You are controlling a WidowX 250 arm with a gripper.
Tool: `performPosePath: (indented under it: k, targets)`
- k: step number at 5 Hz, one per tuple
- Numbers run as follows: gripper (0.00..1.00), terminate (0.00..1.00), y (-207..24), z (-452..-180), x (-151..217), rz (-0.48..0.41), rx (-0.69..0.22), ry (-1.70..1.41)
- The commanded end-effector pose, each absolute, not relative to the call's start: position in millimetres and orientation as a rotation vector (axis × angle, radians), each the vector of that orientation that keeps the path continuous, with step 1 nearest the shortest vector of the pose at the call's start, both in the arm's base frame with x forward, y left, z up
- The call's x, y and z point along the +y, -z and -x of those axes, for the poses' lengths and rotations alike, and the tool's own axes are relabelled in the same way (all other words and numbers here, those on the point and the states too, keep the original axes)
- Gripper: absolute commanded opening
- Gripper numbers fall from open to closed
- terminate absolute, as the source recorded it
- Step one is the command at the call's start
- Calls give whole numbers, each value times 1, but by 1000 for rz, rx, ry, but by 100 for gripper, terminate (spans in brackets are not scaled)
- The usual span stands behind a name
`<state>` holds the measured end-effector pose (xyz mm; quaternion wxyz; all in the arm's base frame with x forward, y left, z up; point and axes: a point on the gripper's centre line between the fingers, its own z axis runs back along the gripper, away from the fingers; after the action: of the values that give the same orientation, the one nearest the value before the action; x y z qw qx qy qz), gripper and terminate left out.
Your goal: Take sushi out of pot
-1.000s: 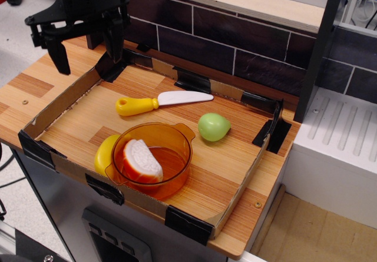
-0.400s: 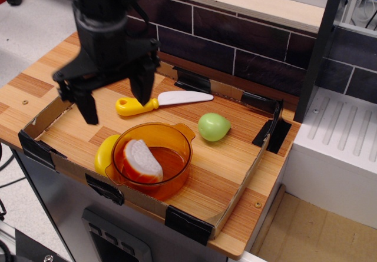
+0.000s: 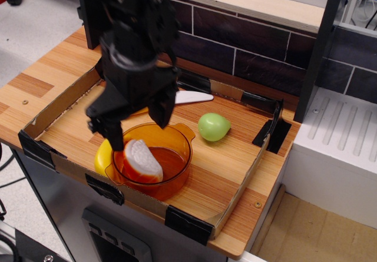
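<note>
At the left of the cardboard-edged tray [image 3: 59, 106] on the wooden tabletop [image 3: 35, 82], a yellow toy [image 3: 103, 159] lay tucked against the left wall of the pot [image 3: 177, 179], touching it or nearly so. Just right of that toy, the end effector [image 3: 138, 129] hung spread wide and empty, one finger tip over the pot's left rim and the other over the back rim, neither touching anything as far as the view showed.

The sushi [image 3: 141, 161] sat inside the pot, in its left half, leaning against the inner wall with its white ridged top turned upward. It lay just below the end effector and slightly toward the front edge of the tabletop. Its long axis ran diagonally, from back-left to front-right. The line between the two finger tips seemed to run roughly from front-left to back-right, so the fingers looked set to straddle the short width of the piece, though motion blur made this uncertain.

Further right, the white blade of a toy knife [image 3: 194, 97] showed behind the arm, and a green pear-shaped toy [image 3: 213, 126] rested close beside the pot's right handle.
</note>
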<state>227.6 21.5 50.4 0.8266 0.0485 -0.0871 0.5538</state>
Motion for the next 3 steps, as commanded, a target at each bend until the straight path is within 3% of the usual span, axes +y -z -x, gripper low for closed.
performPosePath:
  k: [1,3]
  targets:
    - [100,0,-40,-231,10,-119,-208,-1182]
    - [100,0,-37,-231,7,-131,-211,-1213]
